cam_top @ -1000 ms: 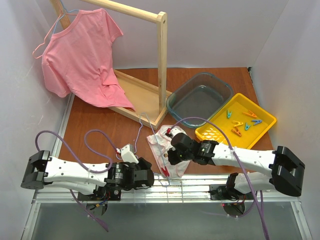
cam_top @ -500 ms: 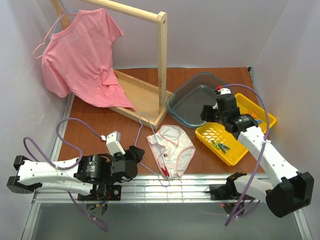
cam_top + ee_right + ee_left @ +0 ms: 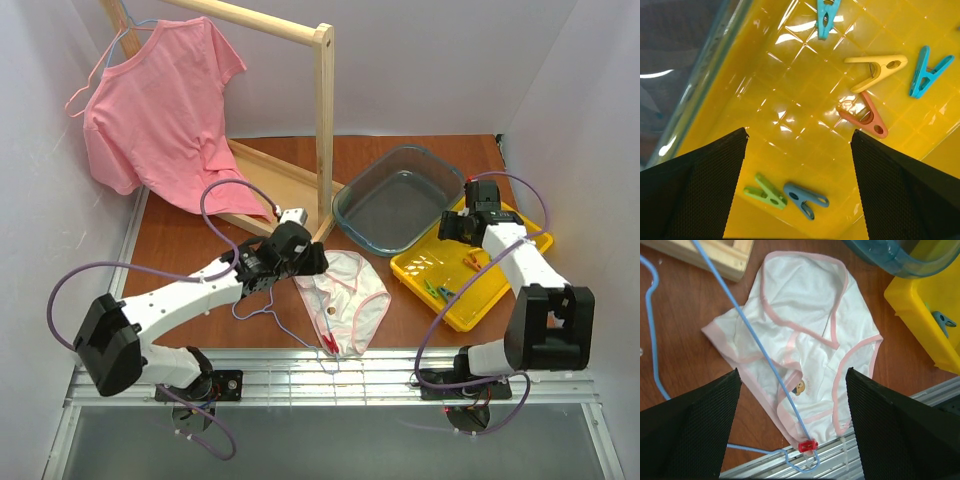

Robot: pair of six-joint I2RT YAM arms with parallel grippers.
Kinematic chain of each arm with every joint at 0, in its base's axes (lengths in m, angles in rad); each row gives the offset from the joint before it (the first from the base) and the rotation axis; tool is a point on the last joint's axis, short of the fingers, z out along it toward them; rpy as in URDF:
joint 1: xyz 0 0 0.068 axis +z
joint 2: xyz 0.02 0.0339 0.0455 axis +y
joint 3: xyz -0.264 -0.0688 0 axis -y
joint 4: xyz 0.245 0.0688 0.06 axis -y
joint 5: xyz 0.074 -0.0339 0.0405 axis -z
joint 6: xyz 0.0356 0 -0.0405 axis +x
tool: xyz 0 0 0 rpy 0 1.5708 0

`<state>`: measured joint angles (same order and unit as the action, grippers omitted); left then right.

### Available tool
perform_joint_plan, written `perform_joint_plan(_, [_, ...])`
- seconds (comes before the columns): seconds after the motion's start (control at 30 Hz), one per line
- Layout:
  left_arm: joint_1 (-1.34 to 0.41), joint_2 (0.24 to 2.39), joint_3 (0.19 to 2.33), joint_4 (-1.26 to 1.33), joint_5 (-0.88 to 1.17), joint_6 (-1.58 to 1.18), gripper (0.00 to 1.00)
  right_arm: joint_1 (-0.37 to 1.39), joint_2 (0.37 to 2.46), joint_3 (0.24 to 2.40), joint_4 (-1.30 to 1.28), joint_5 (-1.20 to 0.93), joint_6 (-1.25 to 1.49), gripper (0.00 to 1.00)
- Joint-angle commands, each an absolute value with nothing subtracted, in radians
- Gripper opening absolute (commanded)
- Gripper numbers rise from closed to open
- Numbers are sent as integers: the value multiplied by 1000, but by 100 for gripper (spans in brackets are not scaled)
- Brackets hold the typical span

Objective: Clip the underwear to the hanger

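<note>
Underwear (image 3: 805,340) lies on table (image 3: 680,355) by near edge, hanger (image 3: 755,347) wire across it, red peg (image 3: 808,445) at its near end. L gripper (image 3: 792,372) is held released above; R gripper (image 3: 799,132), spread + empty, over yellow tray (image 3: 805,150). Salmon peg (image 3: 865,117) should be taken by its handle end.

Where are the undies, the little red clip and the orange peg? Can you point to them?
underwear (image 3: 805,315), left wrist view, on the white cloth near the waist.
red clip (image 3: 808,445), left wrist view, on its body.
orange peg (image 3: 863,119), right wrist view, on its middle.
</note>
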<state>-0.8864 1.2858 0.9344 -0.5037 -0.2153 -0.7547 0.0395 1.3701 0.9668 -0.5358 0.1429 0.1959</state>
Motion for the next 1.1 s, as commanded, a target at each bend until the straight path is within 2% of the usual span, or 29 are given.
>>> perform_joint_plan(0.0, [-813,1318,1011,-437,-32,-615,75,9,1428,996,-460,127,146,76])
perform_joint_plan(0.17, [-785,1336,1009,-413,-12,-618,75,-38,1526,1008,-384,117,127,70])
perform_joint_plan(0.37, [-749,1325,976,-410,-2,-635,74,-40,1670,1084,-318,106,81,54])
perform_joint_plan(0.53, [-736,1302,942,-407,29,-672,73,-40,1761,1124,-278,113,63,46])
perform_joint_plan(0.93, [-732,1273,911,-388,15,-729,72,-44,1821,1115,-227,169,63,34])
perform_joint_plan(1.07, [-732,1255,902,-388,12,-753,71,-49,1832,1095,-219,173,69,21])
